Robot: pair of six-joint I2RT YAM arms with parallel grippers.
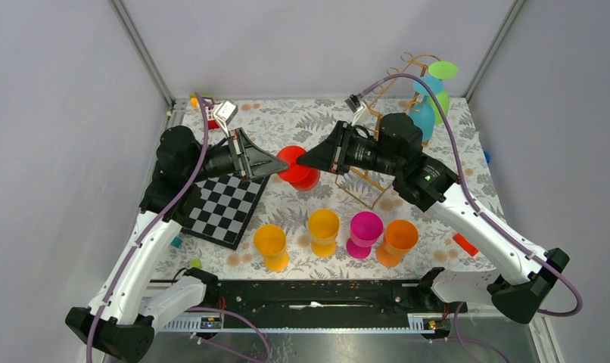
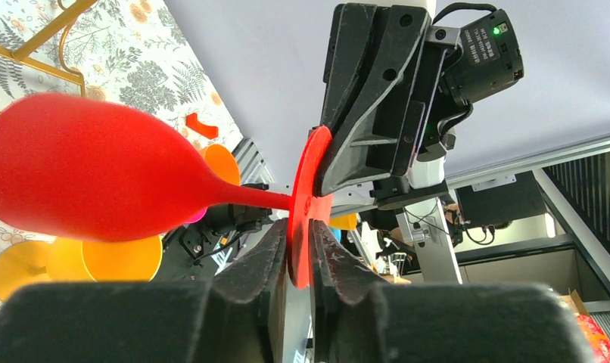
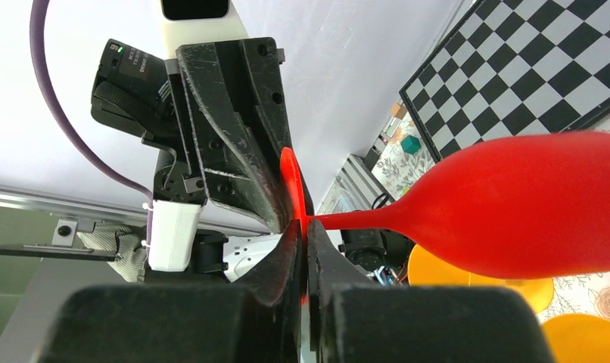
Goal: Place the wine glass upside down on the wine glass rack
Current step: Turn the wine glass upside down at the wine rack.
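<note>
The red wine glass [image 1: 306, 178] hangs upside down above the mat's middle, with its foot disc [image 2: 309, 189] between my two grippers. My left gripper [image 2: 300, 234] is just opening around the disc's edge, and the bowl [image 2: 90, 178] points down. My right gripper [image 3: 303, 234] is shut on the opposite edge of the same disc, and its bowl [image 3: 529, 204] reaches down. In the top view the two grippers meet tip to tip at the glass, left [image 1: 281, 165] and right [image 1: 303, 160]. The gold wire wine glass rack [image 1: 371, 181] stands behind the right arm.
A blue glass [image 1: 423, 117] and a green glass [image 1: 442, 72] hang upside down on the rack. A checkerboard [image 1: 222, 204] lies at the left. Orange [image 1: 272, 246], yellow [image 1: 323, 231], magenta [image 1: 362, 233] and orange [image 1: 396, 242] cups line the front. A small red block [image 1: 465, 243] lies at the right.
</note>
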